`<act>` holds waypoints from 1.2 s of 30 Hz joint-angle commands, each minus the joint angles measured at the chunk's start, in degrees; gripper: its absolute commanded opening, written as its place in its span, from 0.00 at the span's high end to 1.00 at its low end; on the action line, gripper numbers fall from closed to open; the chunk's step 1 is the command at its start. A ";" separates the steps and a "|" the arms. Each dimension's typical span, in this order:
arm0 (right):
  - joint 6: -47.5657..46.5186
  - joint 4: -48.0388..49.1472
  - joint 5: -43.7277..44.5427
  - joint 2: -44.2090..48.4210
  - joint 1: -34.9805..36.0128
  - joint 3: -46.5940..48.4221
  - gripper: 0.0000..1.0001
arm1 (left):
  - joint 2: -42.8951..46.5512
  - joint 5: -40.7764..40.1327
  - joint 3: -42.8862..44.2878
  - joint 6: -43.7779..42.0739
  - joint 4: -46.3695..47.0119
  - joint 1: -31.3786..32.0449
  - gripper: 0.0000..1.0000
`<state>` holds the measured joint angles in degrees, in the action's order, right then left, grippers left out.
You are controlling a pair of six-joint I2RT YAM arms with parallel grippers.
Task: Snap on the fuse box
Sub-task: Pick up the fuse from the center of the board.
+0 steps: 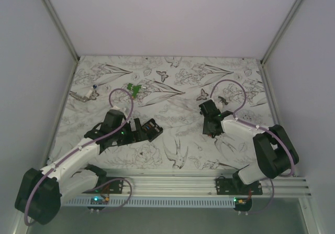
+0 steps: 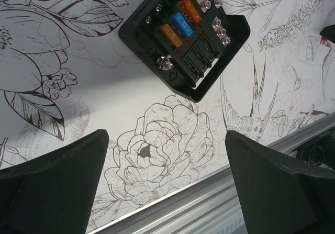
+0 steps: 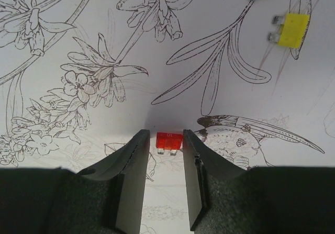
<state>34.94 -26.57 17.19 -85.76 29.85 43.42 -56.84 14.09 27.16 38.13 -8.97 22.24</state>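
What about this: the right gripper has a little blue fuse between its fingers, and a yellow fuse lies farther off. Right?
Not quite. The fuse between the right gripper's fingers is red, not blue, as the right wrist view shows. A yellow fuse does lie farther off.

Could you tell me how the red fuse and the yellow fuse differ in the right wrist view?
The red fuse sits between the fingers of the right gripper, prongs toward the camera; the yellow fuse lies well clear, prongs pointing left in the picture. Both are two-pronged blade fuses.
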 commanded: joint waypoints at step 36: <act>7.30 11.79 -13.23 6.38 10.46 6.23 0.73 | 1.45 -7.82 2.15 8.54 14.23 14.28 0.19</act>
<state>39.31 -19.22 6.42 -78.85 38.33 45.82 -54.11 11.44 27.51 44.99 -0.47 33.54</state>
